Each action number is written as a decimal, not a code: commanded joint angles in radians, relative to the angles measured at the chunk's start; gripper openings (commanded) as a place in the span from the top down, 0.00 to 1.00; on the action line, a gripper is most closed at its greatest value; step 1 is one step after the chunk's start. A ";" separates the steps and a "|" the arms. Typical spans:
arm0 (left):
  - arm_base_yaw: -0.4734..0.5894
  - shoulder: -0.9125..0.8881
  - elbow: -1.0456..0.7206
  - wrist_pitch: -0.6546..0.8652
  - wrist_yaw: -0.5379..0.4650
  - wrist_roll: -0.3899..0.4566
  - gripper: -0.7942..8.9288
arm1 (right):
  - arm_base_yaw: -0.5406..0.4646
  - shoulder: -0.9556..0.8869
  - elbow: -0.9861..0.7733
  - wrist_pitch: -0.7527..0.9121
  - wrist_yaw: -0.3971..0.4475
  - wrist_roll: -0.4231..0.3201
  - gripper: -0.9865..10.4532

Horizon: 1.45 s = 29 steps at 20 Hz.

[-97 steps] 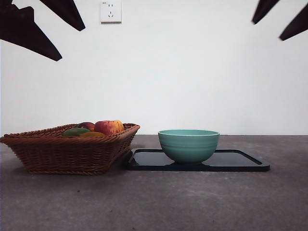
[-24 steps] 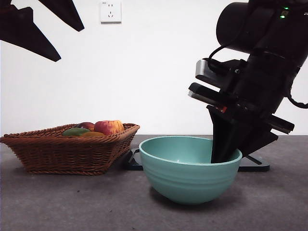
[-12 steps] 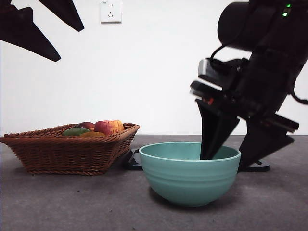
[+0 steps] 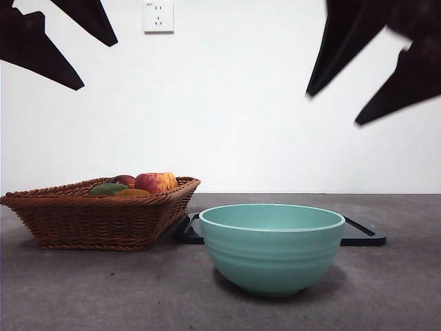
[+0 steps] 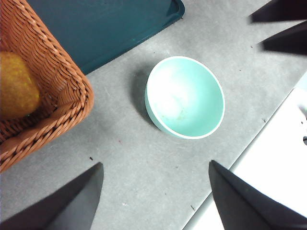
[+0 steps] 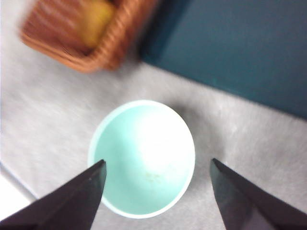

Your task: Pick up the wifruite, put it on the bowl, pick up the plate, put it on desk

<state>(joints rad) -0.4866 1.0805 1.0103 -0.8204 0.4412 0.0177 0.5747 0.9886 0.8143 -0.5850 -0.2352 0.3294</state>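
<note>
Bowl (image 4: 271,248) sits directly on the surface (image 4: 103,289), empty, near its front edge, just in front of the dark tray (image 5: 100,28). Tray is bare as far as I can see. I read the tray as the "plate" of the task; it lies flat on the surface behind the bowl.

Wifruite: I can't pick it out with confidence. Wicker basket (image 4: 96,214) toward the left side of the surface holds a red-yellow apple (image 4: 156,182), a green fruit (image 4: 108,188) and a dark reddish piece behind them; the left wrist view shows a dull yellow-brown oval (image 5: 17,86) in a basket corner, which may be it. Either way, nothing is in the bowl, so the fruit step is not done.

My right gripper (image 6: 156,191) hangs high over the bowl, fingers spread wide, holding nothing. Left gripper (image 5: 153,194) is also up high, fingers spread and empty, looking down on bowl and basket corner.

Left to do, by my judgement: fetch the fruit from the basket, drop it in the bowl, then deal with the tray.

In the way: basket wall and crowded neighbouring fruit around the pick; basket rim touches or nearly touches the tray's corner.
</note>
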 commanded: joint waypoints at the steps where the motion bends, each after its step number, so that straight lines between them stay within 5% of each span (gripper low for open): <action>1: -0.005 0.005 0.010 0.004 0.003 0.016 0.56 | 0.005 -0.074 0.012 -0.016 -0.011 -0.004 0.61; 5: -0.005 0.005 0.010 0.002 0.003 0.014 0.56 | 0.005 -0.192 0.012 -0.069 -0.115 -0.005 0.61; 11: -0.005 0.005 0.010 0.000 0.003 0.015 0.57 | 0.005 -0.260 0.012 -0.151 -0.121 -0.018 0.64; 14: -0.005 0.005 0.010 0.000 0.003 0.015 0.80 | 0.005 -0.258 0.012 -0.183 -0.119 -0.030 0.92; 15: -0.005 0.005 0.010 0.000 0.003 0.015 0.91 | 0.005 -0.259 0.012 -0.185 -0.118 -0.032 0.91; 29: -0.005 0.005 0.010 0.005 0.003 0.016 0.91 | 0.005 -0.259 0.012 -0.150 -0.105 -0.031 0.91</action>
<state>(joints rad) -0.4866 1.0805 1.0103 -0.8261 0.4412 0.0177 0.5747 0.7250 0.8146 -0.7441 -0.3405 0.3111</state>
